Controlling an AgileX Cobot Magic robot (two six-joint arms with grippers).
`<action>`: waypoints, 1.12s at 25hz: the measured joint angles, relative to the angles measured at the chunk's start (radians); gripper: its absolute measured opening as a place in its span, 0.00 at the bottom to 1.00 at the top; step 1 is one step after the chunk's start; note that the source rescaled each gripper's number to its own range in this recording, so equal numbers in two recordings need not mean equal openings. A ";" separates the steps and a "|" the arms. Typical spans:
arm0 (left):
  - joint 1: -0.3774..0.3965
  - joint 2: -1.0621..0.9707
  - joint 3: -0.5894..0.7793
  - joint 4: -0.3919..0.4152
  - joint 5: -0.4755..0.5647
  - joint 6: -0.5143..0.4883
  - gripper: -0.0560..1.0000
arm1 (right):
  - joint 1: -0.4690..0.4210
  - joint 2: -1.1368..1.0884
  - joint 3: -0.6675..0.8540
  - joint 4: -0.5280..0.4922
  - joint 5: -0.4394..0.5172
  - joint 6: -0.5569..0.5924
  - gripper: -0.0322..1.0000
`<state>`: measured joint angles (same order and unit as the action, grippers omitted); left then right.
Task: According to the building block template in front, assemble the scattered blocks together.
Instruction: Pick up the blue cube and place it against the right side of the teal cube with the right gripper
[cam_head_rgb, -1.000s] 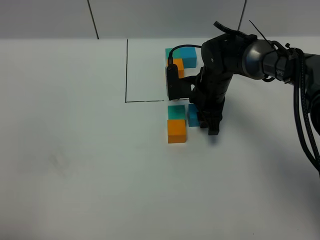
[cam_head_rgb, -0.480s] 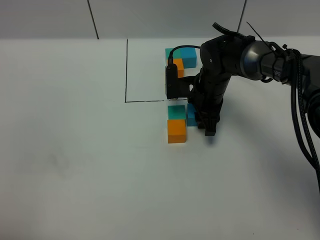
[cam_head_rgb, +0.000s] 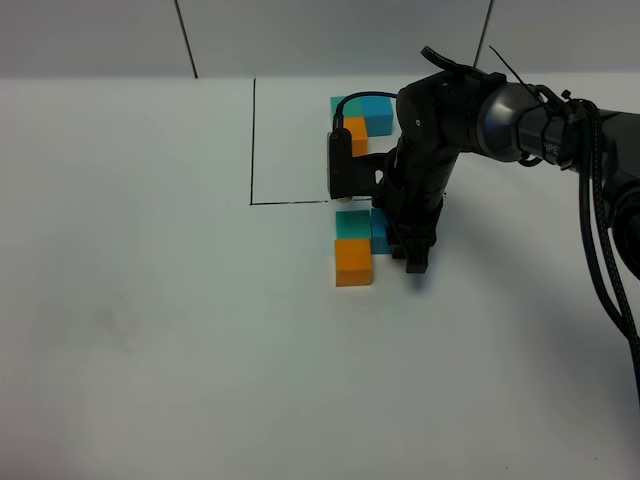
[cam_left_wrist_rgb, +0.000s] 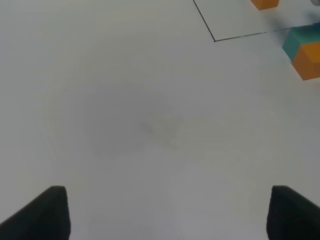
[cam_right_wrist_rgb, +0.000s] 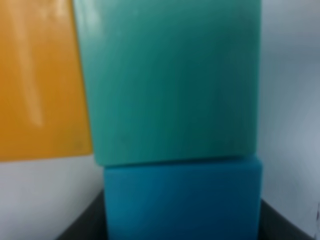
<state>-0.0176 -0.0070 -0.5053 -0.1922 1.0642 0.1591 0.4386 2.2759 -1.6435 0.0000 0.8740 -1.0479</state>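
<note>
While right gripper (cam_head_rgb: 413, 258) pushes blue cube (cam_head_rgb: 380, 230) | touches teal cube (cam_head_rgb: 352, 224)

Black robot arm right up against the loose cubes

The small matte teal cube (cam_head_rgb: 352, 223) touches the orange cube (cam_head_rgb: 353, 263) in front and blue cube (cam_head_rgb: 379, 230) beside it; the black right gripper (cam_head_rgb: 415, 258) touches that blue one.

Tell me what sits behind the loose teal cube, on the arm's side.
The blue cube sits pressed against the teal cube. The right gripper covers its far side.

- Tabletop (cam_head_rgb: 150, 330) left of and before the scattered blocks (cam_head_rgb: 353, 250): bare, open passage
- Right arm (cam_head_rgb: 430, 150) blocks approach from the blocks' right and from the template side
</note>
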 joint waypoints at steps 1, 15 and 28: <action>0.000 0.000 0.000 0.000 0.000 0.000 0.78 | 0.000 0.000 0.000 0.000 0.000 0.001 0.04; 0.000 0.000 0.000 0.000 0.000 0.000 0.78 | 0.000 0.000 0.000 0.023 -0.003 0.007 0.04; 0.000 0.000 0.000 0.000 0.000 0.000 0.78 | 0.000 0.000 0.000 0.019 -0.005 0.003 0.04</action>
<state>-0.0176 -0.0070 -0.5053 -0.1922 1.0642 0.1591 0.4386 2.2759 -1.6435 0.0188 0.8688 -1.0445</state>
